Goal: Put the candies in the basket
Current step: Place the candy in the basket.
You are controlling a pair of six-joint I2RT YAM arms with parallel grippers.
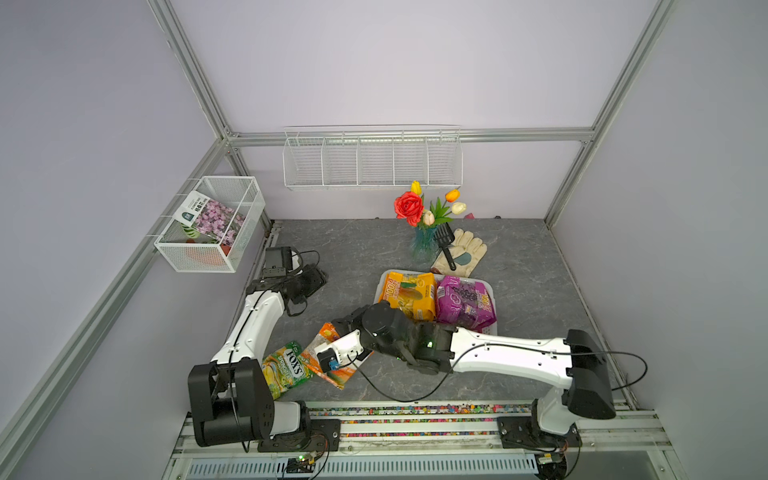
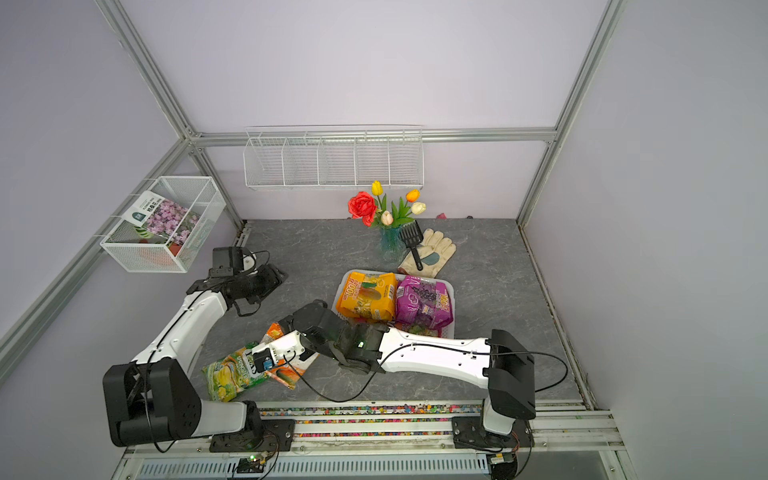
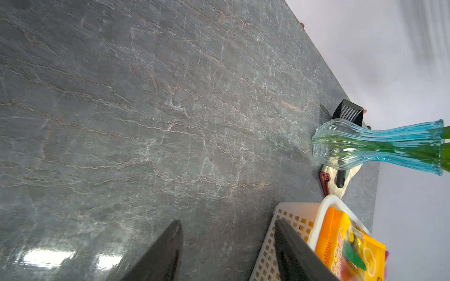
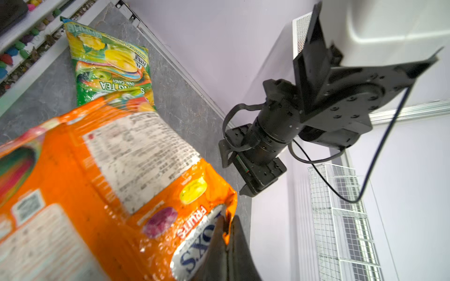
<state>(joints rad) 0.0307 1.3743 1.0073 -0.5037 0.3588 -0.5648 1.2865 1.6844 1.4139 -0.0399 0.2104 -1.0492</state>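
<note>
Right wrist view: right claw (image 4: 227,220) pinching the orange FOX'S bag (image 4: 97,182) by its corner — bag lower centre in both top views, left of the basket (image 3: 295,209). Left claw (image 3: 229,222) spread, near it.

Both top views look steeply down from high at the front, sharing the whole surface (image 1: 357,249). Wrist views skim it closely; the left's catches the basket (image 3: 287,214).

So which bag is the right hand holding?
Orange FOX'S bag, corner pinched in the right hand; green FOX'S bag lies free; mango bag and grape bag are in the basket.
</note>
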